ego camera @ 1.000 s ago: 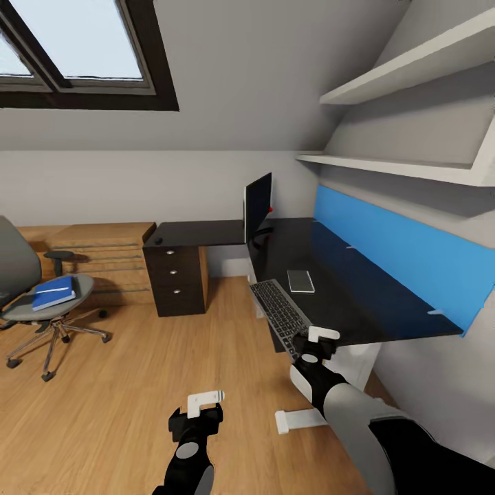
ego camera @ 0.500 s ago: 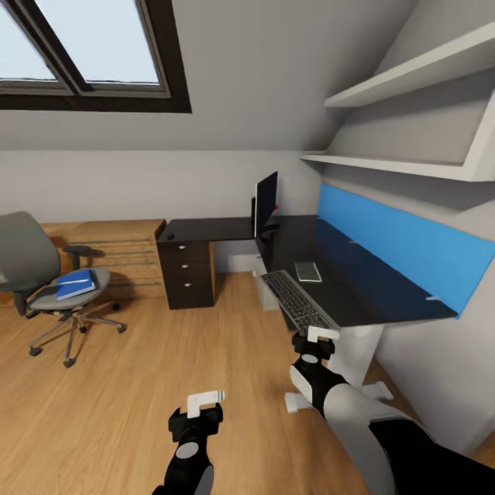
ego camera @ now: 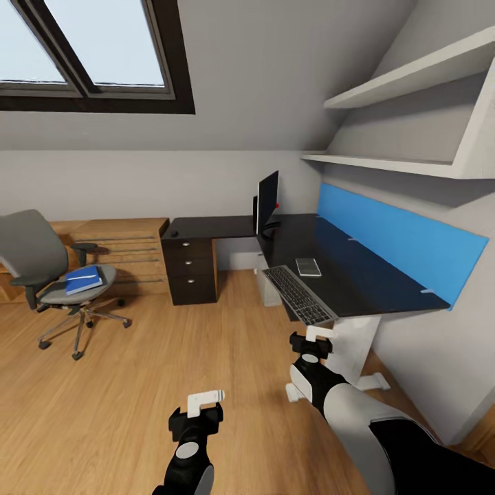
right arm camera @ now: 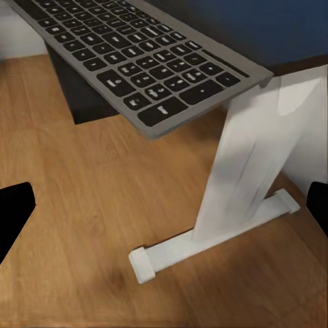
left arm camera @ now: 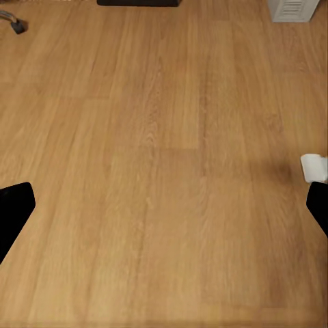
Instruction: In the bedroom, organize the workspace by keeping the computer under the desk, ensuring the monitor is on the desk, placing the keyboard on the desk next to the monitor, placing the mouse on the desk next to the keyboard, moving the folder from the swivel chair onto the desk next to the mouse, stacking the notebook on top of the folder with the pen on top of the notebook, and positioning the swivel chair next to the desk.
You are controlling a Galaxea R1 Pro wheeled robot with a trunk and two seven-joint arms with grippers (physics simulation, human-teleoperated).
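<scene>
Clearly robot in transit, both arms tucked low over wood floor, carrying nothing.

Left gripper [ego camera: 205, 405]: fingers spread wide in left wrist view, bare planks between. Right gripper [ego camera: 317, 339]: fingers wide too, empty, just short of counter's near end.

Slim silver-framed dark-key keyboard [ego camera: 298, 294] lies on glossy black L-shaped counter [ego camera: 357, 278], near end jutting past edge, likely needs pushing in.

Black flat monitor [ego camera: 267, 202] stands at counter's corner.

Bright blue folder [ego camera: 84, 280] waits on grey swivel chair [ego camera: 48, 268], well apart from counter; probably later fetch, after keyboard.
</scene>
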